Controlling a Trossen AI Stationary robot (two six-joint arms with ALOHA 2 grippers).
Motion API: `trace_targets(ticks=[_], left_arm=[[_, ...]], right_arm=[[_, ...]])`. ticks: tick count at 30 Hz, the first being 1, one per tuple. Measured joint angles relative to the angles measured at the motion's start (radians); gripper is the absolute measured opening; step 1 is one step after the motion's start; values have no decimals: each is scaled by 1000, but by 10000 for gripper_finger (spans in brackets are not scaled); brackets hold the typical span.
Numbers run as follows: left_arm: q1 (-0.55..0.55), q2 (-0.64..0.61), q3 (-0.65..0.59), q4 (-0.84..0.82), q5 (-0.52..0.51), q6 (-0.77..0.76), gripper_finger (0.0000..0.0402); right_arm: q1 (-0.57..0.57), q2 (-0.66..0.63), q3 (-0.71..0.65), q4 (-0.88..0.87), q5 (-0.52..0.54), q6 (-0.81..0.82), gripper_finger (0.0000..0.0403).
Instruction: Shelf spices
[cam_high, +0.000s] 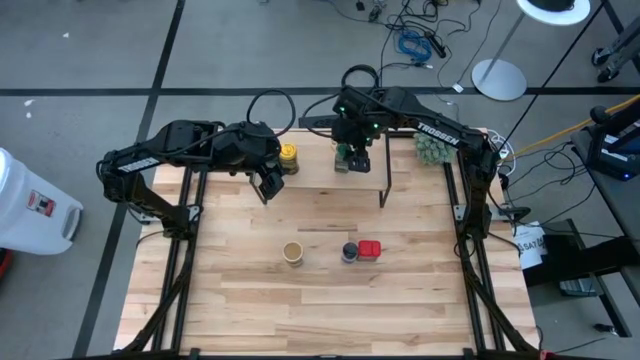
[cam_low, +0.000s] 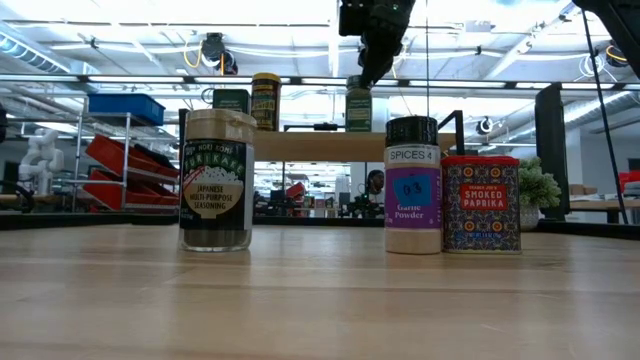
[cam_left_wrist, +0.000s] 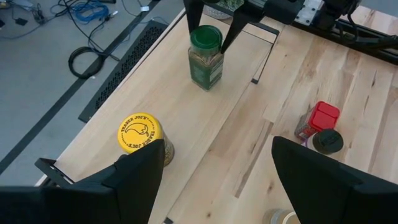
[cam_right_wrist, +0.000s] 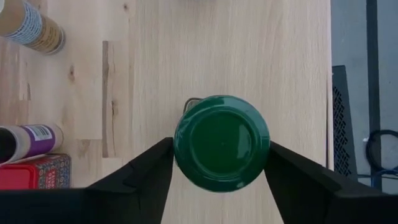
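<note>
The shelf (cam_high: 325, 190) stands at the table's far side. On its wooden top stand a dark tin (cam_low: 230, 100), a yellow-lidded jar (cam_high: 287, 157) and a green-lidded jar (cam_left_wrist: 206, 57), all upright on their bases. My right gripper (cam_right_wrist: 221, 155) points down over the green-lidded jar, open, one finger close on each side of the lid (cam_right_wrist: 222, 142). My left gripper (cam_high: 268, 185) hangs open above the shelf's left part, near the yellow-lidded jar, with nothing between its fingers. On the table nearer me stand a tan-lidded jar (cam_high: 292, 252), a dark-lidded jar with a blue label (cam_low: 413, 185) and a red tin (cam_high: 370, 249).
A fuzzy green plant ball (cam_high: 430, 148) sits at the far right, beside the shelf's end. The shelf's black legs (cam_high: 384, 190) drop to the table near the right arm. Bare wood lies to the left and right of the three containers on the table.
</note>
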Motion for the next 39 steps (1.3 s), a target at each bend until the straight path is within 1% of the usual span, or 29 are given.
trace_targets(ticks=[6,12,16,24,29,32,35,39], left_arm=[[0,0,0,0,0,0,303],[0,0,0,0,0,0,303],[0,0,0,0,1,0,303],[0,0,-7,2,2,0,303],[-1,1,-74,6,10,-13,303],[-12,0,-125,62,66,-26,303],[-39,0,-167,81,123,-26,303],[-74,0,-253,89,160,-27,303]], right_arm=[[-1,0,0,1,-1,-42,233],[-5,0,0,3,3,-43,233],[-7,0,0,-4,28,-42,233],[-9,-4,0,-18,28,-20,233],[-5,-42,0,-16,1,34,233],[-5,-67,0,-25,-1,86,233],[-5,-95,0,-33,-3,132,233],[-4,-133,0,-26,-3,210,233]])
